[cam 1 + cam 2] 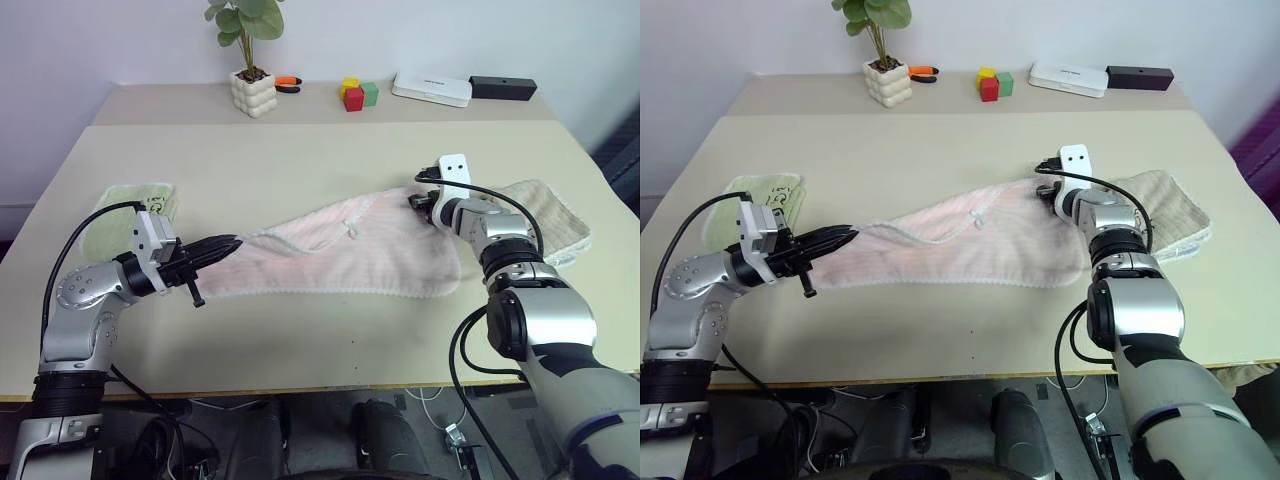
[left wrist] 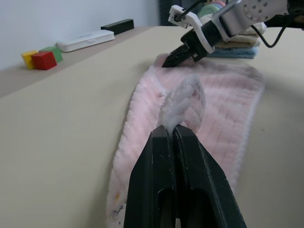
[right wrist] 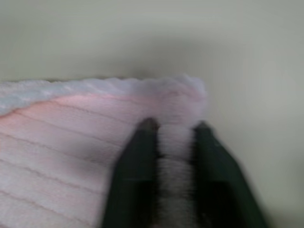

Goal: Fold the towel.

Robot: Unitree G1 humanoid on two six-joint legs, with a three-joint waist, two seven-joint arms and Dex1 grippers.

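The pink towel (image 1: 350,255) lies stretched across the middle of the desk (image 1: 300,150). The left hand (image 1: 228,245) pinches its near corner tight, while the right hand (image 1: 417,200) is closing on its far corner.

Towel (image 1: 340,255) spread across table (image 1: 300,160) middle, between green towel (image 1: 125,205) at left and beige towel (image 1: 555,215) at right. Along far edge, left to right: potted plant (image 1: 250,60), toy blocks (image 1: 357,94), flat case (image 1: 432,88), slim box (image 1: 503,87).
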